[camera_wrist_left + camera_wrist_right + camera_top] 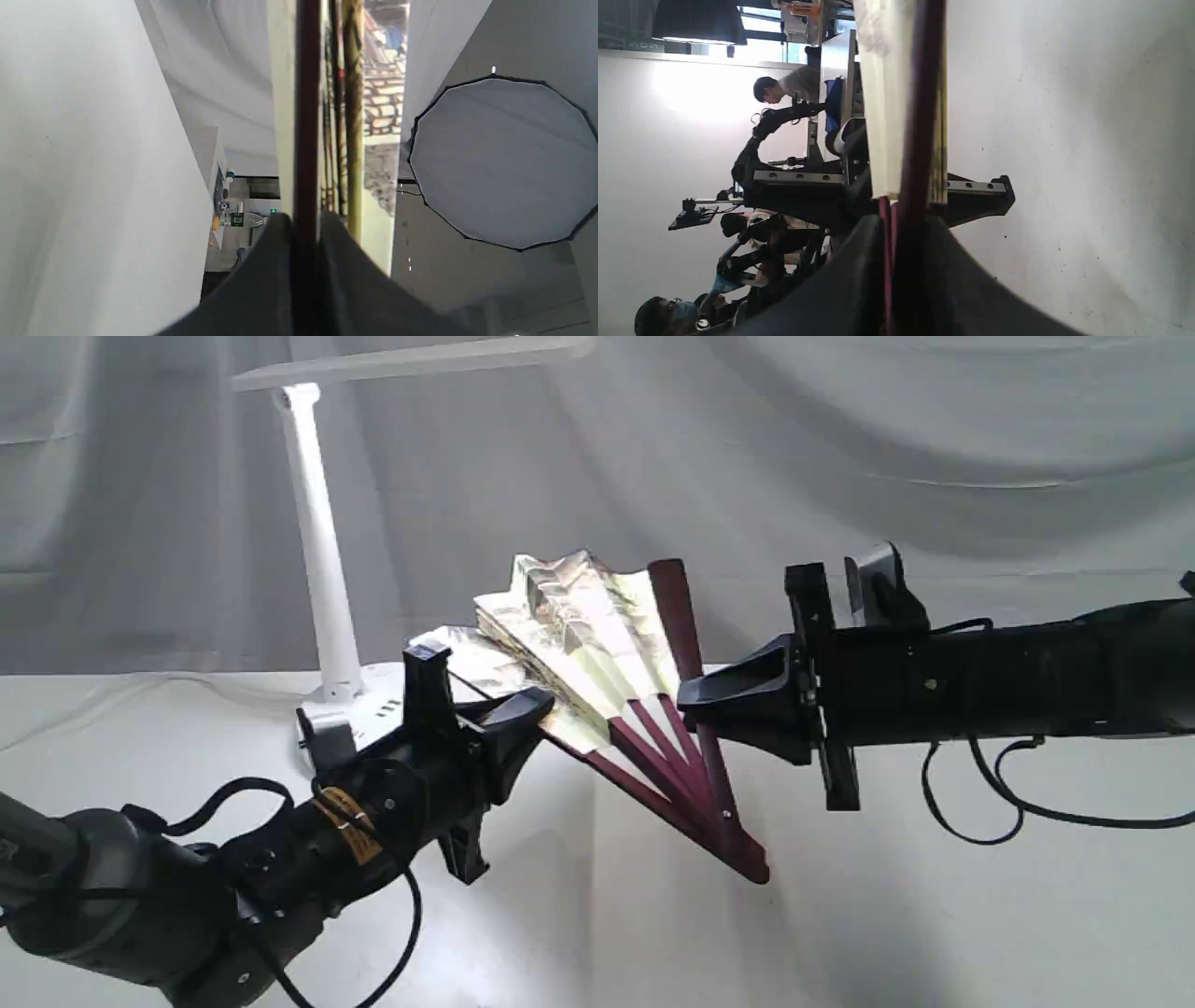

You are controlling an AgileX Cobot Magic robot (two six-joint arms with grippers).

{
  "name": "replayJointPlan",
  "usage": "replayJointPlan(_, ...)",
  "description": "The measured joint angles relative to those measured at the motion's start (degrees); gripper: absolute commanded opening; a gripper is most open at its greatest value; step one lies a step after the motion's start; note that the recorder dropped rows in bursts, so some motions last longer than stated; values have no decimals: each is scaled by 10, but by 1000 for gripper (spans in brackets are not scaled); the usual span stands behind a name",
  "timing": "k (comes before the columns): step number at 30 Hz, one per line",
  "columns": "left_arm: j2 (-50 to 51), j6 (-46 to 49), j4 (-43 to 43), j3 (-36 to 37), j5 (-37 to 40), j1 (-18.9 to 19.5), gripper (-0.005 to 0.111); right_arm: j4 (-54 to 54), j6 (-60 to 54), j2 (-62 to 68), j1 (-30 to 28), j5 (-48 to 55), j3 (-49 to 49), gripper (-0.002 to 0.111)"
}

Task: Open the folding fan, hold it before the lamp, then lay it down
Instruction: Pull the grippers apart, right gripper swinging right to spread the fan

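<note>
The folding fan (597, 644) hangs partly spread above the table, its cream pleats still bunched and its maroon ribs meeting at a pivot low at the right. My left gripper (532, 709) is shut on the fan's lower outer rib (306, 140). My right gripper (695, 695) is slightly open around the upright outer rib (920, 140). The white lamp (317, 541) stands behind and to the left, its bar head (411, 359) above the fan; its base is partly hidden by the left arm.
A white cloth covers the table (887, 896) and hangs as a backdrop (840, 448). Black cables (980, 803) dangle under the right arm. A round grey softbox (504, 158) shows in the left wrist view, and people and equipment (775, 140) in the right wrist view.
</note>
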Motion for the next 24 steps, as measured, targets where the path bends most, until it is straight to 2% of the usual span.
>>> replayJointPlan(3, 0, -15, 13, 0, 0, 0, 0, 1, 0, 0, 0, 0, 0, 36)
replayJointPlan(5, 0, -28, 22, 0, 0, 0, 0, 2, -1, 0, 0, 0, 0, 37)
replayJointPlan(13, 0, -61, 59, 0, -13, 0, 0, 11, -2, 4, 0, 1, 0, 36)
replayJointPlan(24, 0, -72, 160, -13, -14, 6, 0, 28, -8, 32, 0, 1, 0, 30)
